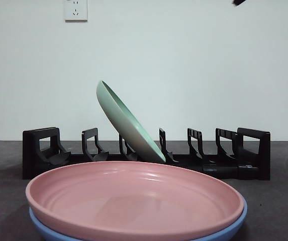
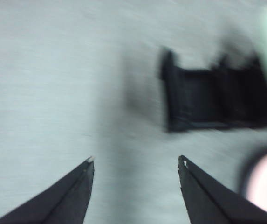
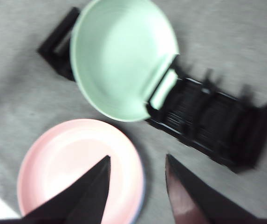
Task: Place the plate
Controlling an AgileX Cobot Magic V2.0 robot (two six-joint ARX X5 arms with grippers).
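A: Front view shows no readable writing. Where is the green plate (image 1: pixel 126 125)?

B: Leaning in the black rack (image 1: pixel 249 155), beyond the right gripper (image 3: pixel 137 161); both grippers' jaws apart, left gripper (image 2: pixel 135 161) holding nothing. Pink plate (image 1: pixel 133 198) lies near.

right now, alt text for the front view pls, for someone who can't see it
A pale green plate leans tilted in a black dish rack on a dark table. Nearest the camera, a pink plate sits stacked on a blue plate. No gripper touches them.
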